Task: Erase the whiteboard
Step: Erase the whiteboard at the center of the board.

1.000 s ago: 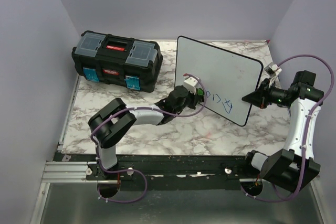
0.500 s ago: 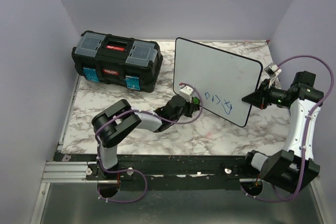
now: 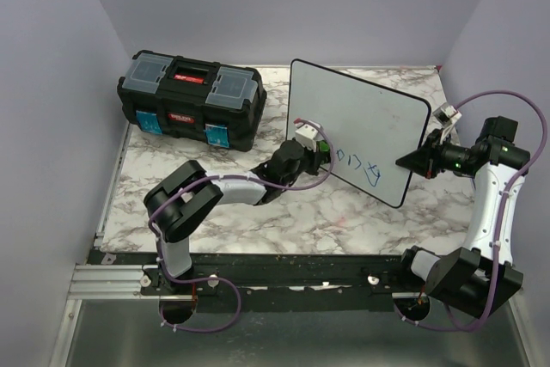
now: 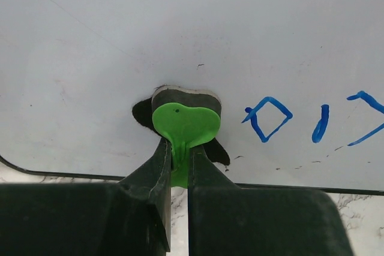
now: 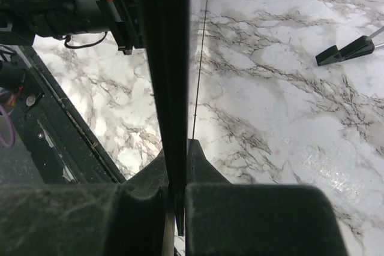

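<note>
The standing whiteboard [image 3: 365, 122], black-rimmed, bore blue lettering [image 4: 267, 118] low down. The left gripper [image 4: 179, 163] pinched a green eraser [image 4: 185, 123]; the right gripper [image 5: 175, 196] clamped the board's edge.

whiteboard [image 3: 369, 122]: white, blue lettering | eraser [image 4: 185, 125]: green | table [image 3: 326, 212]: marbled | toolbox [image 3: 191, 96]: black

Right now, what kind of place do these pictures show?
Probably a robot test cell: plain lilac walls close in a marble-patterned table, the arm bases sit on a black rail, with a toolbox and whiteboard.
</note>
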{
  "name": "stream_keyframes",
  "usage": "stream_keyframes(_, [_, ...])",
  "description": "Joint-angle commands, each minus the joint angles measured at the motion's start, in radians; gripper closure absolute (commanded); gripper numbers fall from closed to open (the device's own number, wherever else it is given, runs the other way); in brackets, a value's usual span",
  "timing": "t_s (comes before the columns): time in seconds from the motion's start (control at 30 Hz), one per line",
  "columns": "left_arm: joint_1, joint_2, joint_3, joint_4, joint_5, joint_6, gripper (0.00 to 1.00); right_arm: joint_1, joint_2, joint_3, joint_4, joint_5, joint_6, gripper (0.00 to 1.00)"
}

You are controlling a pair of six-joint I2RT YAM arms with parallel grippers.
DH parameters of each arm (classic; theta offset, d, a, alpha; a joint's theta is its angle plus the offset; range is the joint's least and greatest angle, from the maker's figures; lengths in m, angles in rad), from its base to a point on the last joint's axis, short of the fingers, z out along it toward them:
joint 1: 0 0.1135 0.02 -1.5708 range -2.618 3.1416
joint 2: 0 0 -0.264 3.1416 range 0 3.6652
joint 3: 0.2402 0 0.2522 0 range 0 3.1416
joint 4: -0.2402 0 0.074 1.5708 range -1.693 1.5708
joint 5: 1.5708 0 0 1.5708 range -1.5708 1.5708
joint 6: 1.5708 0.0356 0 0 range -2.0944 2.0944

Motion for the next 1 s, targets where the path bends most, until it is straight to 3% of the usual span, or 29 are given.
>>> stream_keyframes(0.0, [-0.02,0.029,-0.1,0.134,-0.039,-0.051,1.0,0.015,-0.027,-0.001,-0.058,-0.187,0.033,0.99])
stream_keyframes(0.13, [-0.094,0.058,-0.14,0.182,-0.071,-0.081,1.0,0.013,-0.021,-0.001,-0.061,-0.19,0.028,0.99])
stream_keyframes(0.33, [-0.138,0.057,-0.069,0.152,-0.091,-0.032,1.0,0.015,-0.024,-0.001,-0.061,-0.19,0.028,0.99])
stream_keyframes(0.57, [-0.086,0.011,0.023,0.101,-0.07,0.037,1.0,0.015,-0.027,-0.001,-0.06,-0.188,0.03,0.99])
stream_keyframes(0.73, [-0.017,-0.009,0.002,0.121,-0.022,0.002,1.0,0.013,-0.03,-0.001,-0.061,-0.189,0.029,0.99])
stream_keyframes(0.97, [-0.032,0.043,-0.069,0.186,-0.003,-0.069,1.0,0.014,-0.035,-0.001,-0.061,-0.19,0.027,0.99])
